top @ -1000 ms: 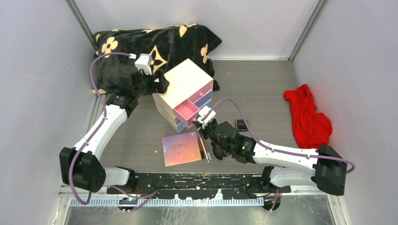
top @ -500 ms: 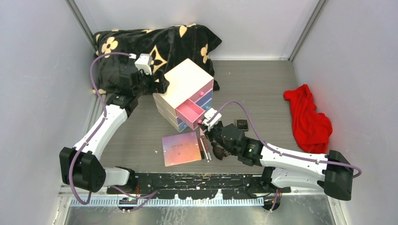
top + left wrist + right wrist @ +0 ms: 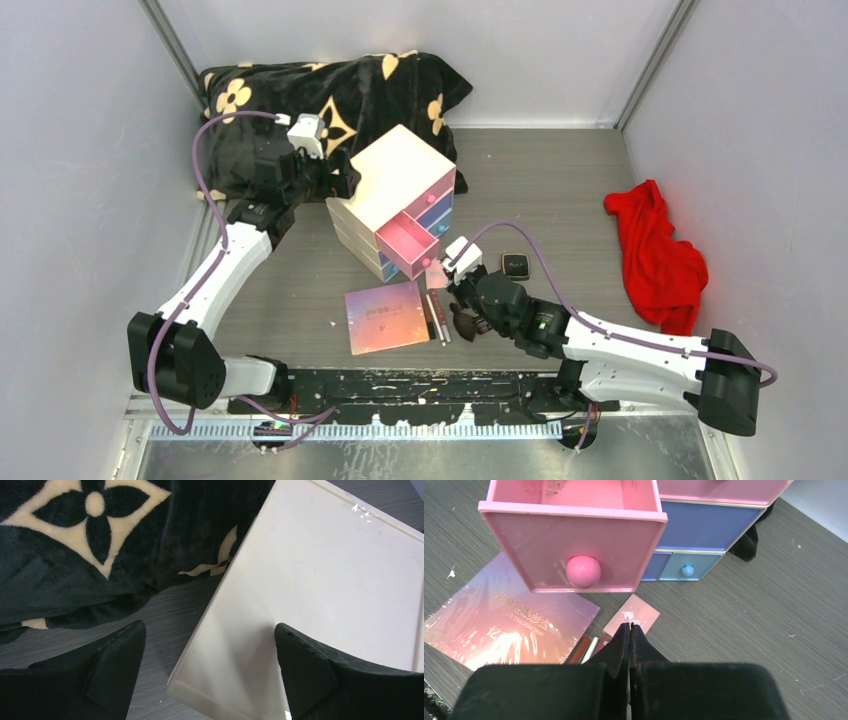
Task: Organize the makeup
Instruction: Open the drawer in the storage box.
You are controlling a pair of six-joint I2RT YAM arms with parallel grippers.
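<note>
Step in hand: lifting the pink compact into the open pink drawer, as judged.
Right tool: fully closed, nothing seen between the tips, which are still well above the desk, in line with the compact's near corner in the wrist view.
Left tool: spread wide, empty, set astride an edge of the cream box.
Compact's place: flat on the desk, just before the drawer, beside the palette.
Advice: the jaws are best parted across two opposite edges and pressed low, since so thin a piece offers little hold.
Surfaces: compact and palette glossy and slick; drawer matte with a round knob; desk grained grey.
</note>
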